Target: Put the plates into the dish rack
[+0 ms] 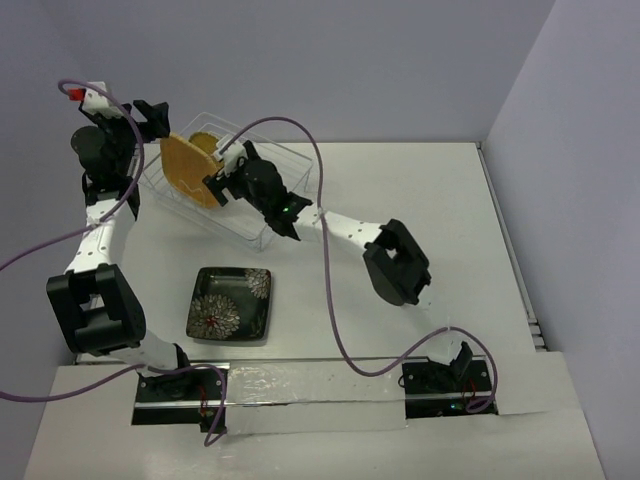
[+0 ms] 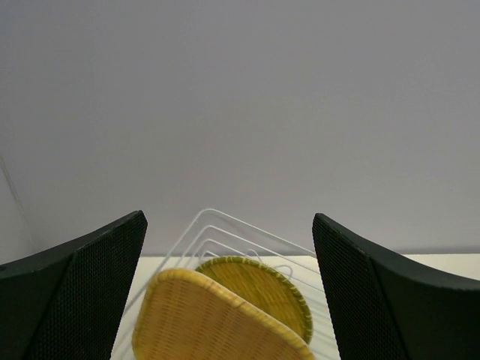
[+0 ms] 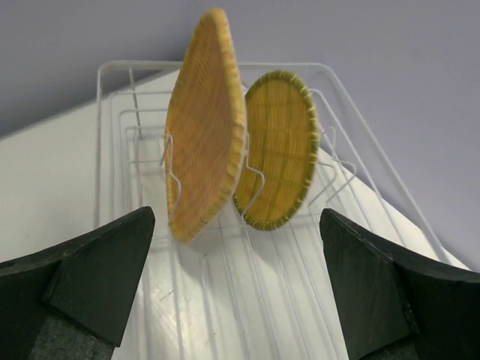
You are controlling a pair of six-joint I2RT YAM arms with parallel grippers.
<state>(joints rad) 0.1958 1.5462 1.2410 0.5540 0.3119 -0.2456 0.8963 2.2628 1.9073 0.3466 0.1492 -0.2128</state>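
1. The right gripper [image 3: 236, 225] has its jaws spread wide with nothing between them. It sits over the right part of the dish rack [image 3: 135, 64] and faces into it.
2. The left gripper [image 2: 229, 225] is also wide apart and empty, raised beside the rack's left end and looking over it.
3. Inside the rack, the orange plate [image 3: 202, 127] stands on edge in the slots. The smaller yellow plate [image 3: 281, 150] stands upright just beyond it.
4. The black plate [image 1: 230, 305] lies flat on the table [image 1: 420, 190], outside the rack, on the side nearer the arm bases.
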